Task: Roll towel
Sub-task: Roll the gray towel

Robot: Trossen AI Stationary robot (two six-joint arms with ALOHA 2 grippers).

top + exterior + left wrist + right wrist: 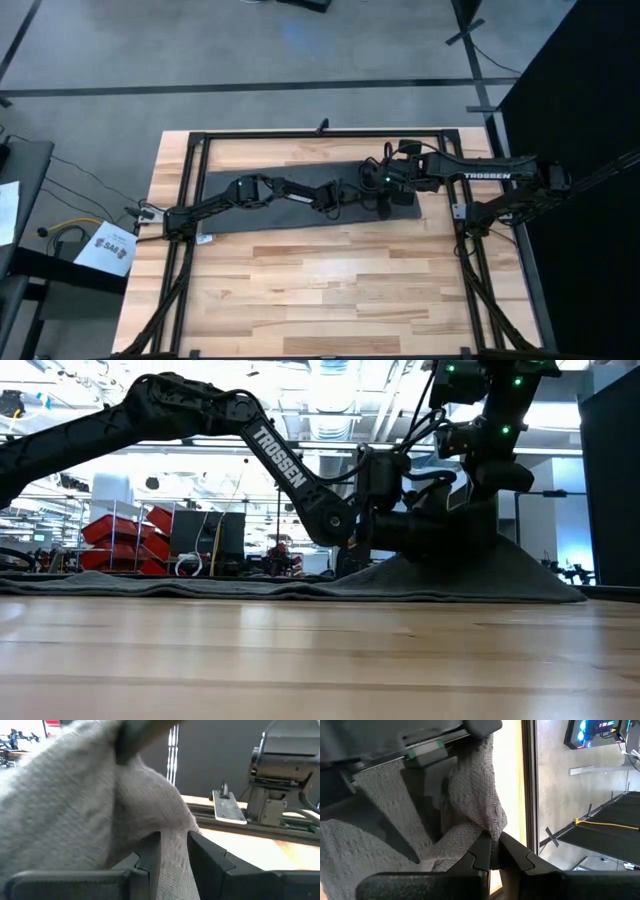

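Towel, dark grey, lies spread along the far half of the wooden table, its right end pulled up into a peak where both arms meet. Left gripper, reaching across from the left, pinches a fold of that raised cloth in a narrow grip. Right gripper clamps another bunched fold just beside it, fingers nearly together.

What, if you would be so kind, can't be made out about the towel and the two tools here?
- High view: the arms cover the towel's raised end.
- Low view: both tools cover part of the lifted fold.
- Left wrist view: bunched cloth hides part of the tabletop.
- No view shows the white label tag legibly.
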